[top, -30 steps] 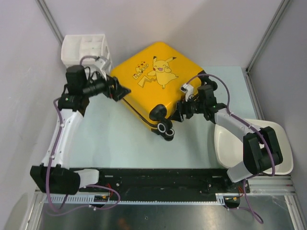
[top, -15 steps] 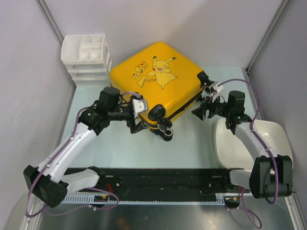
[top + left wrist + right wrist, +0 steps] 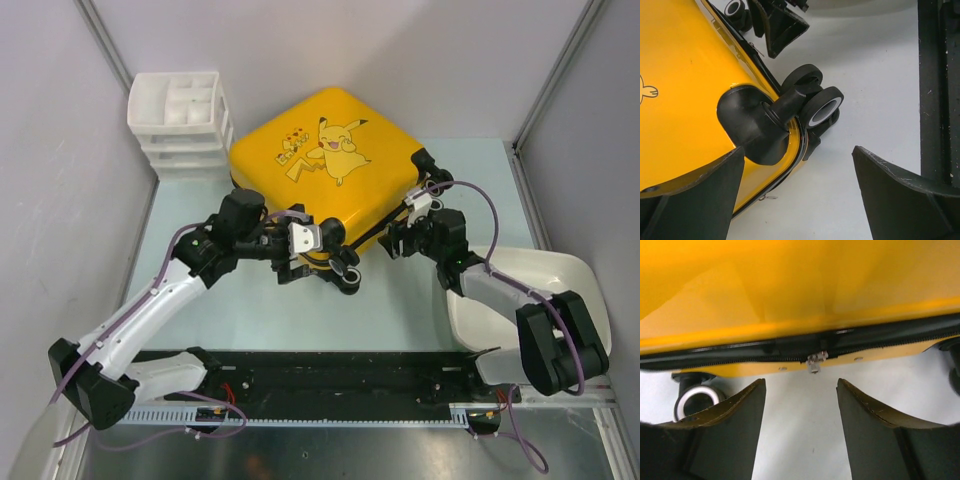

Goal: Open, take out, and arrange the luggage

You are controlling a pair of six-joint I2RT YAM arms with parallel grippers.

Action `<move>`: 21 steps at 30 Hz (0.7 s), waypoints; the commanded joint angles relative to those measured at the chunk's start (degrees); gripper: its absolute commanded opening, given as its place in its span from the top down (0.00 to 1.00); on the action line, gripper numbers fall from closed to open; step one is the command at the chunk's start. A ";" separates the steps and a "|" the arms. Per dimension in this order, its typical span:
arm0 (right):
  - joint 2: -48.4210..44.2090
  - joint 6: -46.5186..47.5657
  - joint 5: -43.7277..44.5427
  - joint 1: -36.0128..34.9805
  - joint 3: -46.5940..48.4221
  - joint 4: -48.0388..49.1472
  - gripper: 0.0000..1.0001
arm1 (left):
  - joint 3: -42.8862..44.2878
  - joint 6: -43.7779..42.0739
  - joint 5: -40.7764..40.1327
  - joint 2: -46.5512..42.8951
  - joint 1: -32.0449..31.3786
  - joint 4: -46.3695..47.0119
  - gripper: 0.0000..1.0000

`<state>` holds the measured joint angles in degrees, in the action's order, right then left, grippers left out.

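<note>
**Luggage** (image 3: 320, 165): lies flat on the table (image 3: 230, 310), print side up, at rear centre and turned on the diagonal. It is closed. One wheel (image 3: 346, 276) sits at the corner pointing toward the arm bases.

**Zip** (image 3: 740, 354): a dark line along the side wall that faces the right arm. In the right wrist view it runs straight across, square to the fingers. The stretch in view is shut.

**Zip pull** (image 3: 813, 361): small and metal, hanging off the zip. It lies straight ahead of the right gripper (image 3: 800, 405), a touch right of the centre of the gap, just beyond the fingertips and not yet between them.

**Right gripper** (image 3: 393, 243): jaws apart and holding nothing. It is level with the side wall, pointing at it and close to it. This is the nearer arm to the pull; its elbow lies over the tub (image 3: 585, 320).

**Left gripper** (image 3: 305, 262): jaws wide apart and holding nothing, at the near corner. In its wrist view the wheel (image 3: 820, 102) sits ahead of the gap, with one finger low against the yellow shell (image 3: 685, 100). Two pulls show in that view.

**Judgement**: opening is not begun. The coming move looks to be the right arm's, a short straight advance to close on the pull, then a drag along the zip's length. The left gripper seems placed to steady the corner.
</note>
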<state>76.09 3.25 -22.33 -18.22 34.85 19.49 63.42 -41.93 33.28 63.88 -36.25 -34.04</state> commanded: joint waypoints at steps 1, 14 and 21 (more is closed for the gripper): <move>2.39 -1.49 12.92 -3.40 -0.40 10.12 0.37 | 0.13 2.73 1.09 0.46 -0.22 0.20 0.07; 5.82 -0.43 18.02 -5.60 -0.31 15.76 0.94 | 3.64 2.92 0.40 2.48 -1.98 0.29 0.09; 3.10 -0.17 4.87 0.54 -0.48 10.23 1.00 | 4.08 -6.92 -3.65 3.53 -9.79 -0.32 0.03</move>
<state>81.84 2.37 -10.72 -21.34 34.46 29.06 64.86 -41.78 31.44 66.65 -42.74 -34.06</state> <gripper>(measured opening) 0.012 0.956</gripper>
